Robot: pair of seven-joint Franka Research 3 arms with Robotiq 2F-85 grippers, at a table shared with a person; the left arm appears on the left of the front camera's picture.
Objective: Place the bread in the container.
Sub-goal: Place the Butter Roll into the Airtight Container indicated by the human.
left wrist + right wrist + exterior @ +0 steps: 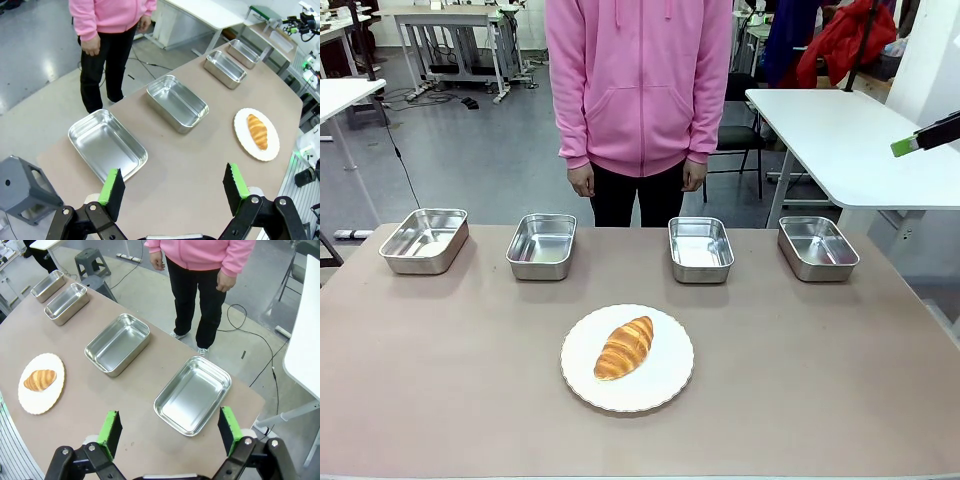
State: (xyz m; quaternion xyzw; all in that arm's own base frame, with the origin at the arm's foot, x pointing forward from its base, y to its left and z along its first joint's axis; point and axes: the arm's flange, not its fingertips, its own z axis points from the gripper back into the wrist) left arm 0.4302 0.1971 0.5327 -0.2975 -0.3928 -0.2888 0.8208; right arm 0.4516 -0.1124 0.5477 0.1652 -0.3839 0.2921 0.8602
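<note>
Evidently nothing is grasped yet: the bread (pixel 624 347) is laid on a white plate (pixel 665 385) at mid-table, presumably within either arm's reach, with four empty steel pans (pixel 701 275) lined up beyond it. The left gripper (pixel 173 171) and right gripper (pixel 168 413) are held spread wide above the tan tabletop (pixel 820 380), which is surrounded by grey workshop floor (pixel 490 150).

1. A round white plate (pixel 665 388) is being borne near the middle of the brown table (pixel 820 380).
2. A pink hoodie is being worn by a person (pixel 640 80) standing just beyond the brown table's far edge.
3. A grey stool (pixel 20 187) is being shown on the floor beside the brown table's left end.
4. A white table (pixel 840 140) is being shown beyond the brown table's far right corner.
</note>
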